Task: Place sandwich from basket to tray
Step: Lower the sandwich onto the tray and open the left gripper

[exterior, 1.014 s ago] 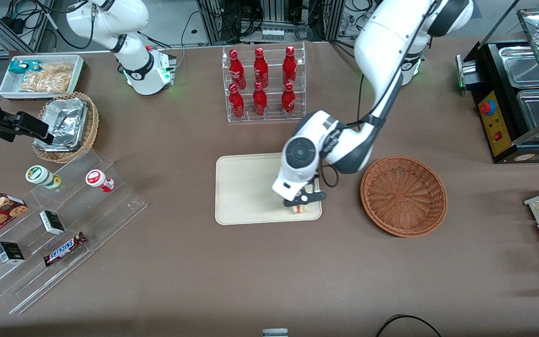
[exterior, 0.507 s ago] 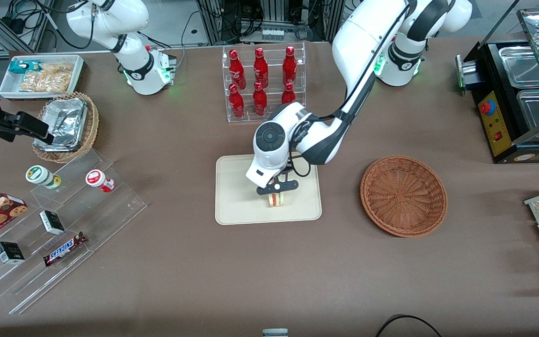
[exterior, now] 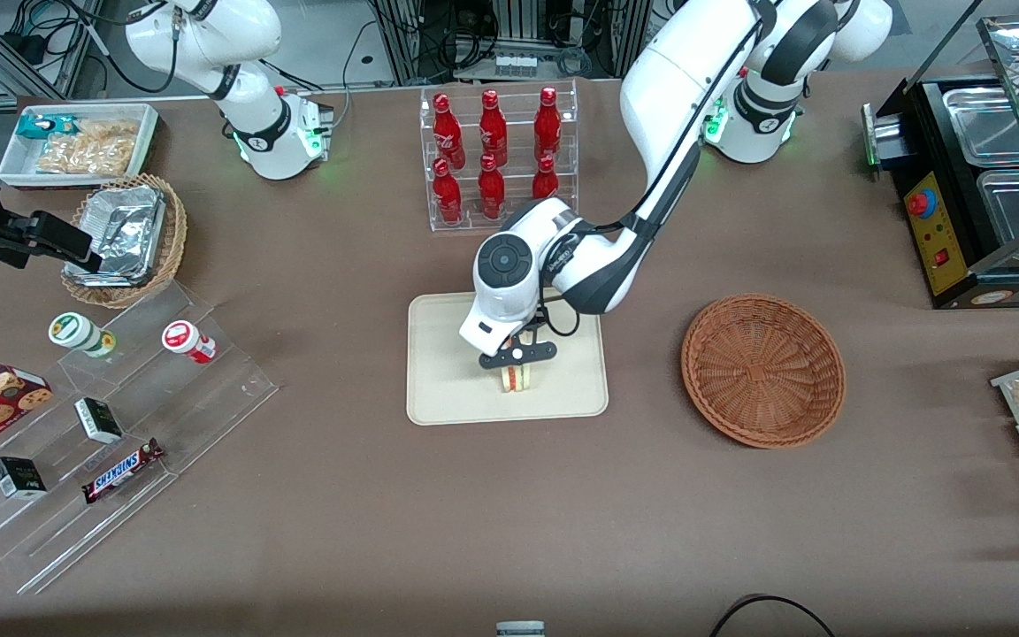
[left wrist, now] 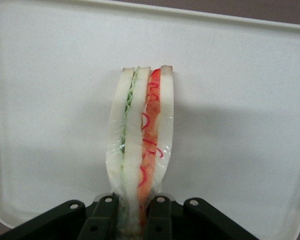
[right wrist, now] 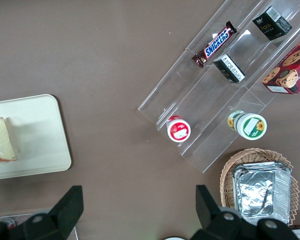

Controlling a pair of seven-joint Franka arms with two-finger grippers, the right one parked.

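My gripper [exterior: 517, 368] is shut on the sandwich [exterior: 517, 379], a wedge of white bread with red-orange and green layers. It holds the wedge edge-on, low over the middle of the cream tray [exterior: 448, 376]. In the left wrist view the black fingers [left wrist: 159, 220] pinch the sandwich [left wrist: 142, 135] by one end, with the tray [left wrist: 240, 100] right under it. Whether the bread touches the tray I cannot tell. The right wrist view shows the sandwich [right wrist: 2, 140] over the tray [right wrist: 40, 135]. The reddish-brown basket [exterior: 763, 370] stands beside the tray toward the working arm's end, with nothing in it.
A clear rack of red bottles [exterior: 496, 159] stands farther from the camera than the tray. Toward the parked arm's end are a stepped acrylic shelf with snacks [exterior: 111, 416], a tan basket with a foil container [exterior: 125, 239] and a white bin [exterior: 76, 141]. A food warmer [exterior: 987, 177] sits at the working arm's end.
My gripper carried the sandwich from the tray's corner nearest the basket to the tray's middle. Over the last half second it only shifted slightly.
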